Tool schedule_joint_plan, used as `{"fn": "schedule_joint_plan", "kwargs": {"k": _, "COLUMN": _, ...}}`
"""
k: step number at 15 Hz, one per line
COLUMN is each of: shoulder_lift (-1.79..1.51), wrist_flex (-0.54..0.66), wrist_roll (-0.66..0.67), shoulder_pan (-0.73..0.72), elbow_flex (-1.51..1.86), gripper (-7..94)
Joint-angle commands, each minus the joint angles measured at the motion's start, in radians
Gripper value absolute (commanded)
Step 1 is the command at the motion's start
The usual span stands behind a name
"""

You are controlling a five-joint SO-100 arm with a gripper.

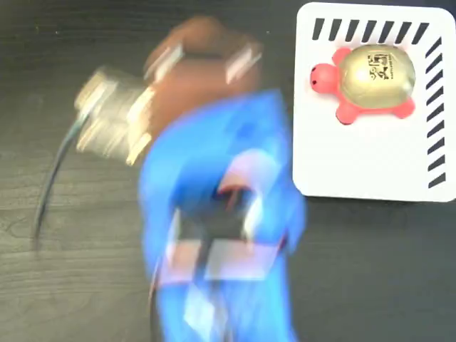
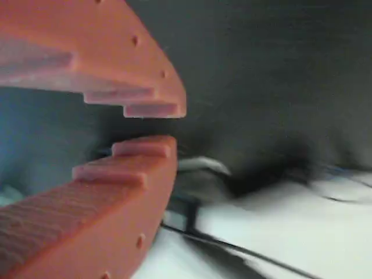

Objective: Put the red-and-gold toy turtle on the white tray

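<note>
The red-and-gold toy turtle (image 1: 370,82) lies upright on the white tray (image 1: 356,167) at the top right of the fixed view, its red head pointing left. My blue arm, with the brown-orange gripper (image 1: 203,57), is smeared by motion left of the tray and clear of the turtle. In the wrist view the gripper (image 2: 168,127) has its orange toothed jaws a narrow gap apart, with nothing between them. The turtle does not show in the wrist view.
The dark wood-grain table (image 1: 71,285) surrounds the tray. A dark cable (image 1: 50,185) hangs from the arm's silvery part (image 1: 110,117) at the left. A blurred pale surface (image 2: 302,232) fills the lower right of the wrist view.
</note>
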State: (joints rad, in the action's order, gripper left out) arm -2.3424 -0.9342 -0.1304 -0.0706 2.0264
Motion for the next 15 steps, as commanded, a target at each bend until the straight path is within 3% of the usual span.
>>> {"fn": "schedule_joint_plan", "kwargs": {"k": 1, "shoulder_lift": -0.336, "wrist_flex": 0.164, "wrist_roll": 0.002, "shoulder_pan": -0.120, "elbow_flex": 0.357, "gripper": 0}}
{"fn": "schedule_joint_plan", "kwargs": {"k": 4, "shoulder_lift": -0.558, "wrist_flex": 0.146, "wrist_roll": 0.035, "shoulder_pan": -0.080, "elbow_flex": 0.637, "gripper": 0}}
{"fn": "schedule_joint_plan", "kwargs": {"k": 8, "shoulder_lift": -0.871, "wrist_flex": -0.054, "wrist_roll": 0.069, "shoulder_pan": -0.012, "elbow_flex": 0.859, "gripper": 0}}
{"fn": "schedule_joint_plan", "kwargs": {"k": 12, "shoulder_lift": -0.907, "wrist_flex": -0.235, "wrist_roll": 0.028, "shoulder_pan": -0.012, "elbow_flex": 0.900, "gripper": 0}}
{"fn": "schedule_joint_plan", "kwargs": {"k": 15, "shoulder_lift": -0.907, "wrist_flex": -0.256, "wrist_roll": 0.015, "shoulder_pan": -0.003, "elbow_flex": 0.911, "gripper": 0}}
